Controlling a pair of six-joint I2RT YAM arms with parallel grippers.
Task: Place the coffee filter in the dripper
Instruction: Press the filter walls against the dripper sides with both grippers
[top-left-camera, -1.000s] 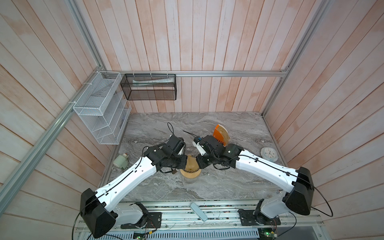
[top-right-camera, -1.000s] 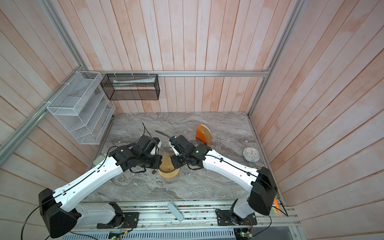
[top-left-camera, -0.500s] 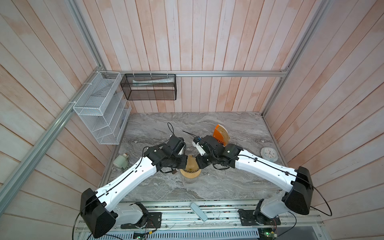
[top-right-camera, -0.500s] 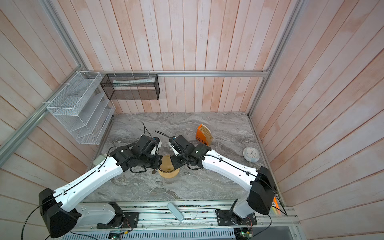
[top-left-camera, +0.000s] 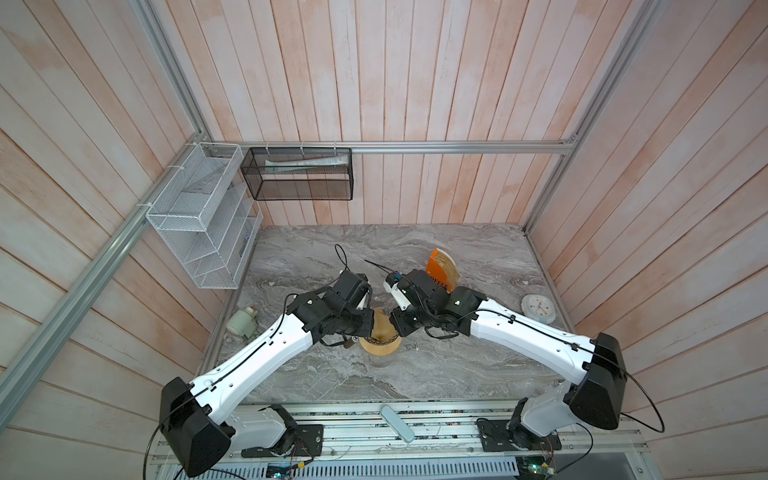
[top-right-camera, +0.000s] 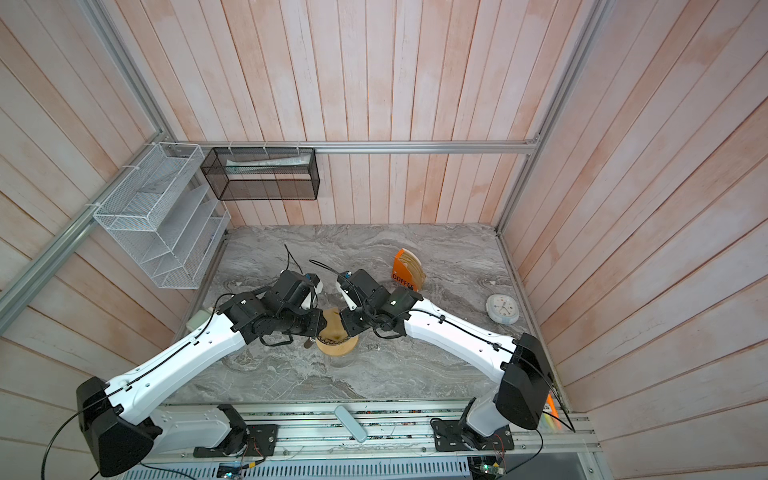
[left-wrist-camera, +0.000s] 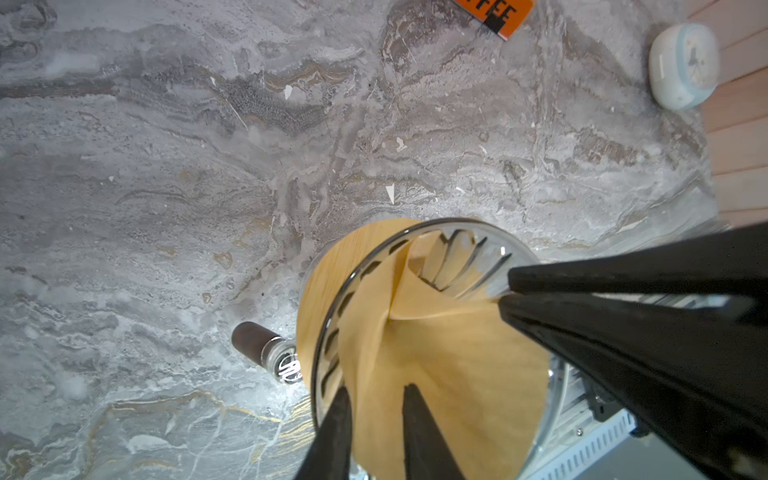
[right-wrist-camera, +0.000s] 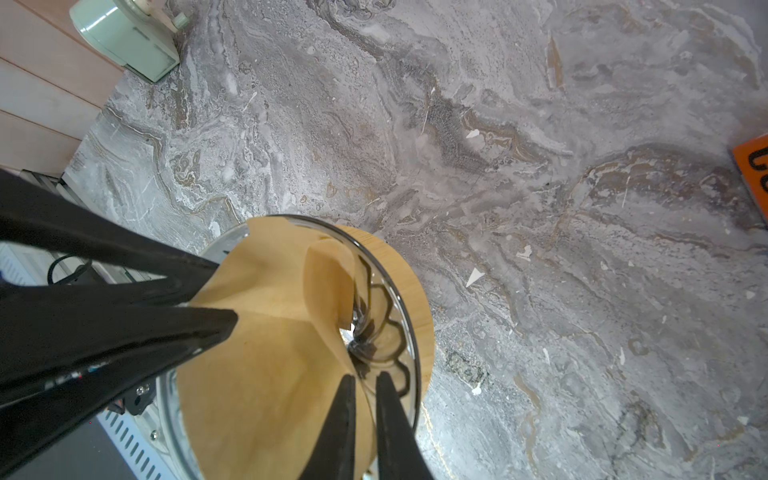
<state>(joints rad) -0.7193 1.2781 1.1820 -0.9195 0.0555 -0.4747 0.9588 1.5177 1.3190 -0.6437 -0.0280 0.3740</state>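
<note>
The tan coffee filter (left-wrist-camera: 436, 340) (right-wrist-camera: 266, 353) sits as an opened cone inside the smoky ribbed dripper (left-wrist-camera: 457, 257) (right-wrist-camera: 386, 316), one flap curling inward. The dripper rests on a pale wooden ring (left-wrist-camera: 328, 270) (top-left-camera: 380, 349) over a glass jug (top-left-camera: 380, 360). My left gripper (left-wrist-camera: 376, 390) (top-left-camera: 371, 326) is open, its fingers straddling the filter's rim on the left side. My right gripper (right-wrist-camera: 365, 378) (top-left-camera: 395, 328) stands narrowly open on the filter's opposite edge. In both top views the two grippers meet over the filter (top-right-camera: 332, 326).
An orange stand lettered COFFEE (top-left-camera: 441, 270) (top-right-camera: 405, 270) stands behind the right arm. A small round clock (top-left-camera: 538, 308) (left-wrist-camera: 683, 66) lies at the right wall, a pale green bottle (top-left-camera: 241, 324) (right-wrist-camera: 129, 37) at the left edge. Wire racks (top-left-camera: 199, 216) hang on the wall.
Both arms stay at the dripper in nearly the same pose, and the filter remains between them. No jaw movement can be made out at the top views' scale.
</note>
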